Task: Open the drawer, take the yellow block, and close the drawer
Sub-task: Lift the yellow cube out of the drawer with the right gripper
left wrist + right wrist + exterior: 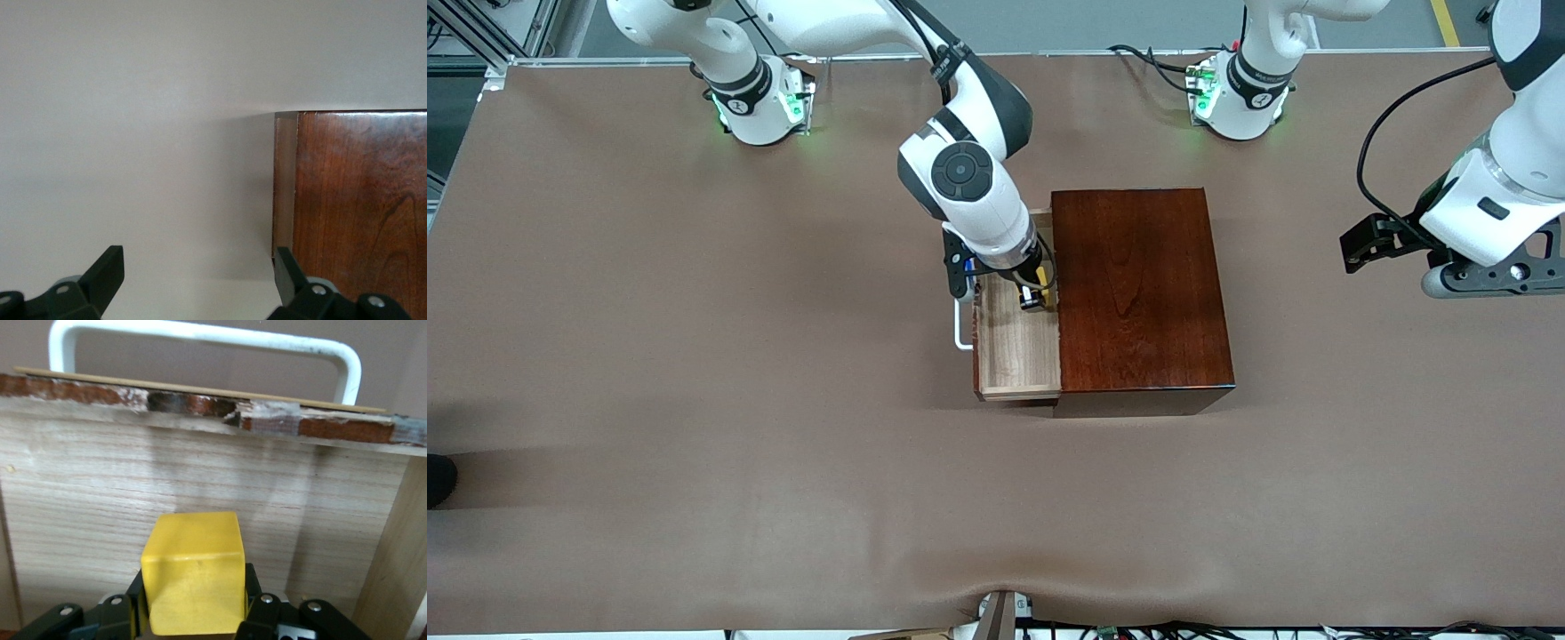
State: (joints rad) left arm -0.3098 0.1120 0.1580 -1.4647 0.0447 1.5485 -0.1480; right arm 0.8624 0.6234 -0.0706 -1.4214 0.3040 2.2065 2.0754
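The drawer (1014,351) is pulled out of the dark reddish-brown wooden box (1138,298) toward the right arm's end of the table, its white handle (960,331) on its front. My right gripper (1037,293) reaches down into the drawer and is shut on the yellow block (1042,294). In the right wrist view the yellow block (193,572) sits between the fingers, over the pale-wood drawer floor (87,500), with the handle (200,340) past the drawer front. My left gripper (1369,242) is open and empty, waiting above the table beside the box (360,207).
The brown table (694,400) stretches around the box. The arm bases stand along the table edge farthest from the front camera. A dark object (438,480) shows at the table edge at the right arm's end.
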